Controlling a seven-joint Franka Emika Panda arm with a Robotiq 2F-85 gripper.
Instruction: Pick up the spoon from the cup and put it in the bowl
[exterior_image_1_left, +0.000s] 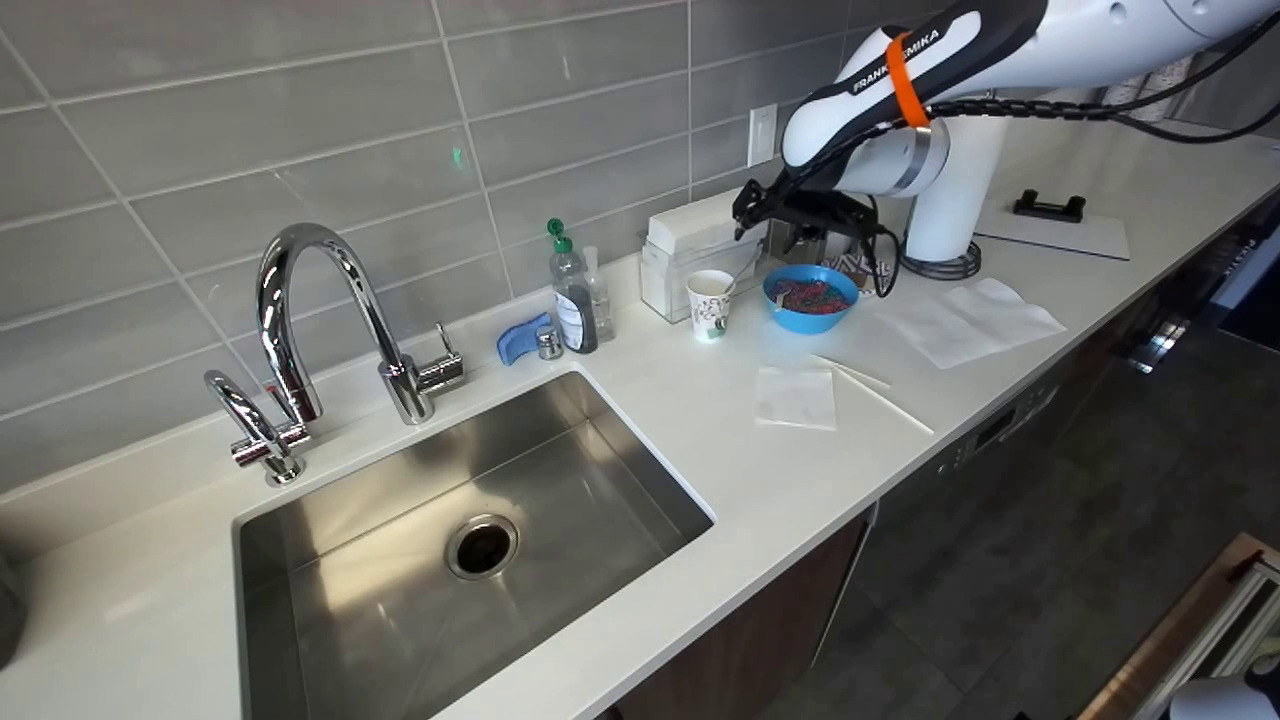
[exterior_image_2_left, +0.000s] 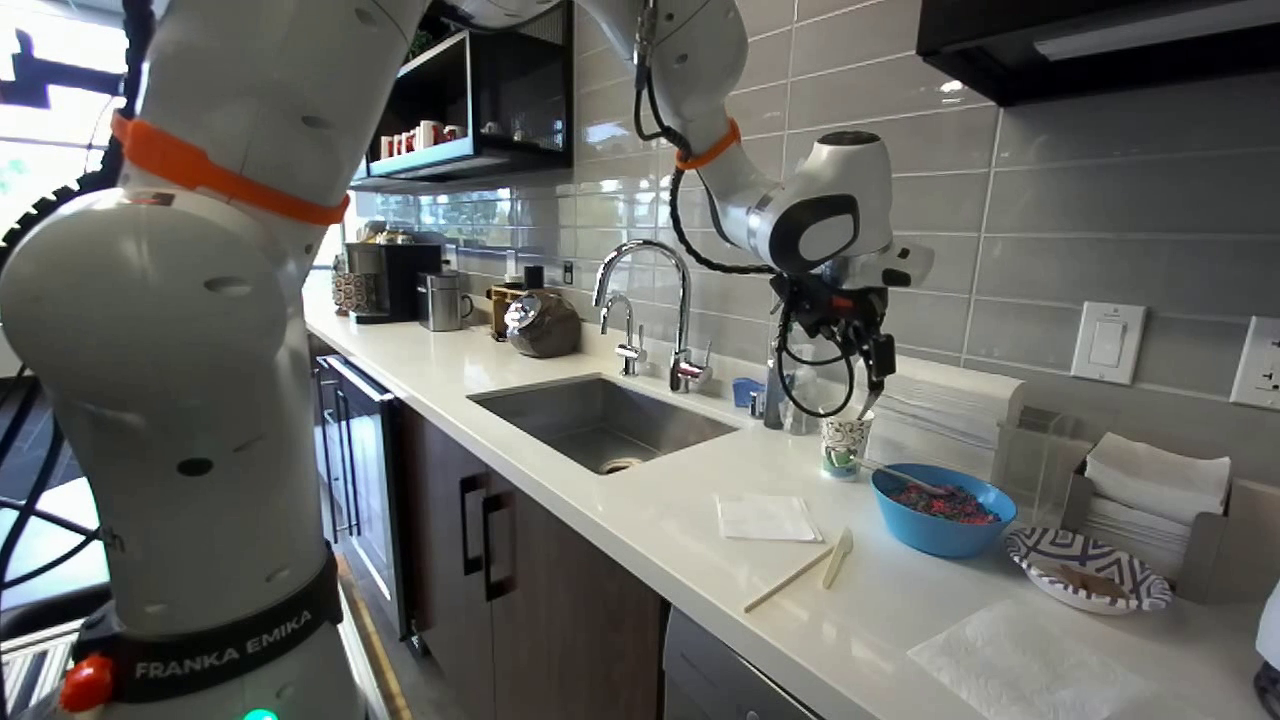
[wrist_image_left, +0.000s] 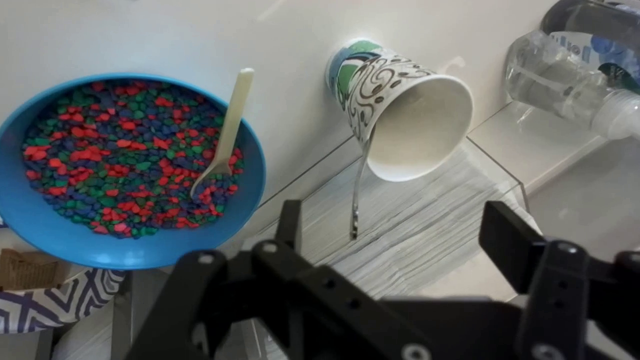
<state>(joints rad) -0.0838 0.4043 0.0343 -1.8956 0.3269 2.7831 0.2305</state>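
The small white patterned cup (wrist_image_left: 372, 82) stands on the counter in both exterior views (exterior_image_1_left: 709, 310) (exterior_image_2_left: 843, 440). A thin metal spoon (wrist_image_left: 356, 195) leans in it, its handle sticking out over the rim; its lower end is hidden inside. The blue bowl (wrist_image_left: 125, 257) stands beside the cup and holds coloured pebbles; it shows in both exterior views (exterior_image_1_left: 808, 321) (exterior_image_2_left: 930, 535). A pale spoon (wrist_image_left: 229, 125) lies in the bowl. My gripper (wrist_image_left: 392, 220) is open and empty above the cup (exterior_image_2_left: 878, 375). The handle's end appears between the fingers, nearer the left one in the wrist view.
A clear holder with stacked paper towels (exterior_image_1_left: 690, 245) stands against the wall behind the cup. Soap bottles (exterior_image_1_left: 573, 305) stand at the sink (exterior_image_1_left: 480, 480). A patterned paper bowl (exterior_image_2_left: 1085, 575) is next to the blue bowl. Thin sticks (exterior_image_1_left: 880, 395) and a packet (exterior_image_1_left: 796, 397) lie in front.
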